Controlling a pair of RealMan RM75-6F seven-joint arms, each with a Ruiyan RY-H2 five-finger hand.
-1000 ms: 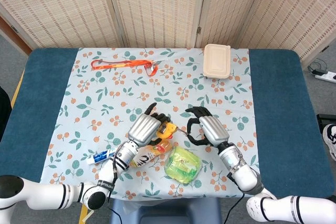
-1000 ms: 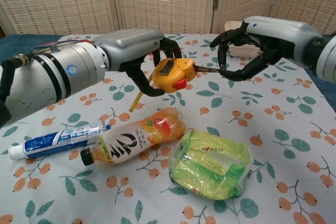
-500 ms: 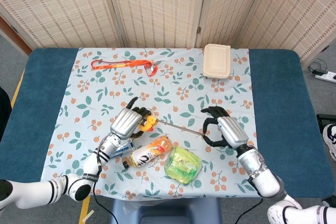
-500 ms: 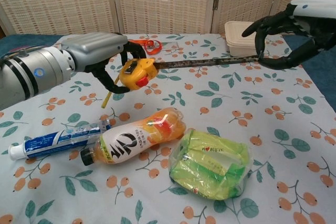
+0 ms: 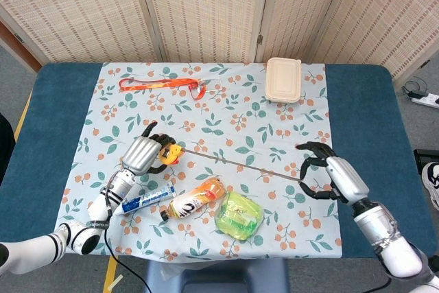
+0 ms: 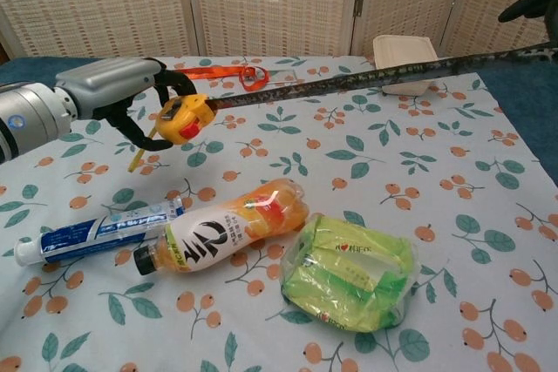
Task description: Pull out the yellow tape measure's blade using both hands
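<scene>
My left hand (image 5: 142, 154) (image 6: 118, 98) grips the yellow tape measure (image 5: 169, 154) (image 6: 181, 118) above the left part of the floral cloth. Its dark blade (image 5: 236, 165) (image 6: 366, 77) runs out long and straight to the right, a little above the table. My right hand (image 5: 328, 177) pinches the blade's far end over the cloth's right edge. In the chest view only dark fingertips (image 6: 530, 3) of that hand show at the upper right corner.
Below the blade lie a toothpaste tube (image 5: 145, 200) (image 6: 96, 234), an orange drink bottle (image 5: 195, 198) (image 6: 222, 226) and a green packet (image 5: 238, 215) (image 6: 352, 271). An orange lanyard (image 5: 162, 85) and a beige lidded box (image 5: 283, 79) (image 6: 404, 56) sit at the back.
The hands have moved further apart: the left with the case to the left, the right with the blade's end to the right. The drawn-out blade is much longer.
</scene>
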